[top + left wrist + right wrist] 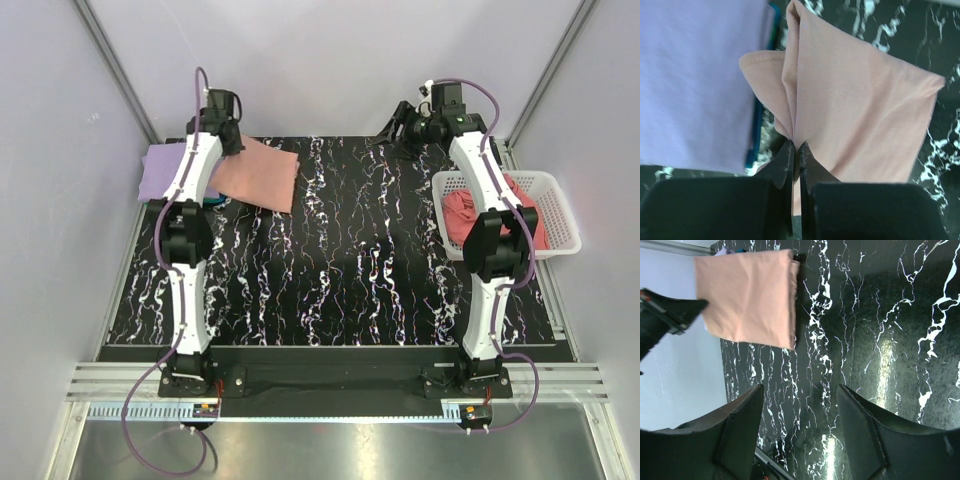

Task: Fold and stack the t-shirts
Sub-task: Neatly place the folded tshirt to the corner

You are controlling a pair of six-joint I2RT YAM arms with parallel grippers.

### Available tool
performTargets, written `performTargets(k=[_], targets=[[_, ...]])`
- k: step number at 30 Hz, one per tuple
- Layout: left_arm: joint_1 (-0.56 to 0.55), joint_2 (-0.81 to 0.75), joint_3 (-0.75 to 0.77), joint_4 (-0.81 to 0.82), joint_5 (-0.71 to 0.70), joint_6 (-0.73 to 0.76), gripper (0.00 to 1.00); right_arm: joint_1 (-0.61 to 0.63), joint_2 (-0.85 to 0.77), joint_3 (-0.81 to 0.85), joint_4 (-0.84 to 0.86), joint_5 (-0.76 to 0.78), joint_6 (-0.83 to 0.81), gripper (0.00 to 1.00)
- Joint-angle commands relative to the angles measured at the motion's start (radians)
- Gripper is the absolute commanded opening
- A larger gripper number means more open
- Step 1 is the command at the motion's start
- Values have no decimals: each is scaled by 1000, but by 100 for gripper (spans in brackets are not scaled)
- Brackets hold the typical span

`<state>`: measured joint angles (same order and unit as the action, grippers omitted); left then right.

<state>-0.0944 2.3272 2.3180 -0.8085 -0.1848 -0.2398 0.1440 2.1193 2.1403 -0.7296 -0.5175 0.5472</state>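
Note:
A folded salmon-pink t-shirt (pixel 258 175) is held up over the back left of the table, also in the left wrist view (pixel 855 115) and the right wrist view (pixel 747 297). My left gripper (pixel 796 146) is shut on its left edge, pinching a fold of the cloth; in the top view it sits at the shirt's left end (pixel 225 135). A folded lavender-purple t-shirt (pixel 165 172) lies left of it, over a teal t-shirt whose edge (pixel 756 131) shows. Rose-pink t-shirts (pixel 478 210) lie in the basket. My right gripper (pixel 801 405) is open and empty at the back right (pixel 408 125).
A white lattice basket (pixel 555 205) stands at the right edge of the black marbled table (pixel 360 270). Grey walls close in on the left, back and right. Both arm bases sit at the near edge.

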Motion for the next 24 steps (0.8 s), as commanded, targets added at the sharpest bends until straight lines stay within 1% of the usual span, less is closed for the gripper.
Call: performTargets(k=[1, 4, 9, 10, 12, 14, 16, 17, 18, 19, 21, 24], targets=[[54, -54, 113, 103, 13, 48, 0, 0, 21, 53, 29, -26, 3, 68], [68, -60, 167, 117, 27, 65, 0, 0, 40, 70, 33, -36, 17, 68], [93, -89, 130, 81, -21, 128, 0, 0, 83, 113, 29, -50, 25, 68], [126, -95, 97, 75, -30, 138, 0, -1, 94, 118, 26, -50, 23, 68], [154, -109, 83, 69, -38, 163, 0, -4, 105, 132, 21, -55, 30, 68], [206, -108, 75, 80, -30, 171, 0, -7, 122, 136, 25, -64, 37, 68], [264, -85, 86, 101, -41, 177, 0, -9, 148, 150, 24, -69, 39, 68], [284, -71, 92, 115, -30, 175, 0, -9, 157, 164, 24, -70, 37, 68], [329, -43, 99, 133, -12, 151, 0, -11, 165, 173, 22, -72, 40, 68], [346, -23, 121, 146, 17, 145, 0, -11, 174, 181, 21, -76, 39, 68], [369, 7, 159, 169, 27, 129, 0, -11, 195, 196, 15, -70, 30, 68], [386, 21, 127, 213, 47, 125, 0, -20, 220, 217, 9, -68, 29, 68]])
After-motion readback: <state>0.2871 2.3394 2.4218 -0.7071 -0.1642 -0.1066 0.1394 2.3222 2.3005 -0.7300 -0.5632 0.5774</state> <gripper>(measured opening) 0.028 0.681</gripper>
